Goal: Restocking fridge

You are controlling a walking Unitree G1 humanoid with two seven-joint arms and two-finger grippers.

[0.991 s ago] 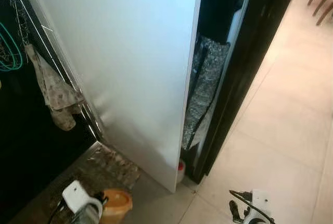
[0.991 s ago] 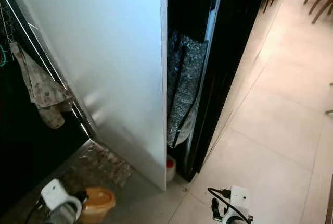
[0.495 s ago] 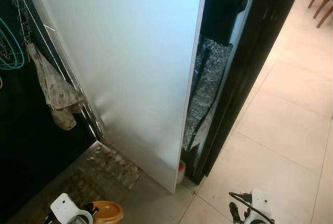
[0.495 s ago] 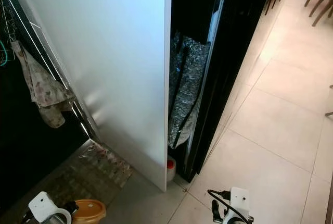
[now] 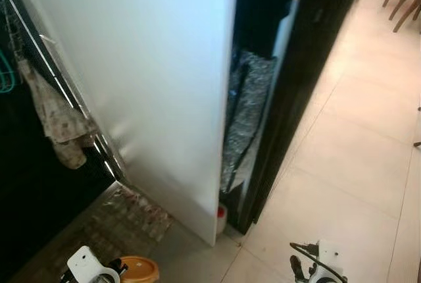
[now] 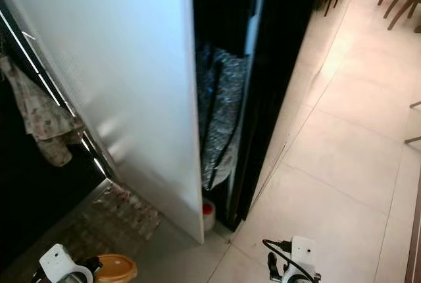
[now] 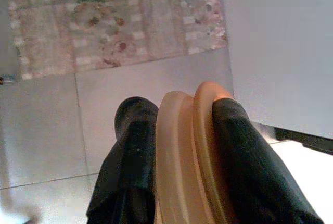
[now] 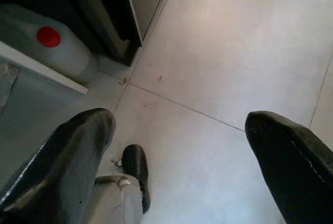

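A: Fingers?
B: Left gripper (image 7: 179, 130): two black fingers (image 7: 130, 151) clenched on one round orange lidded container (image 7: 187, 156), smooth plastic, held low over the floor's near left edge. Right gripper (image 8: 179, 140) spread, holding nothing, over glossy tiles.
A: Rest, left to right?
B: One patterned cloth (image 5: 59, 122) hanging, one woven mat (image 5: 115, 220), one flat white fridge side (image 5: 145, 72), one red-capped jug (image 8: 54, 47) at its base corner.
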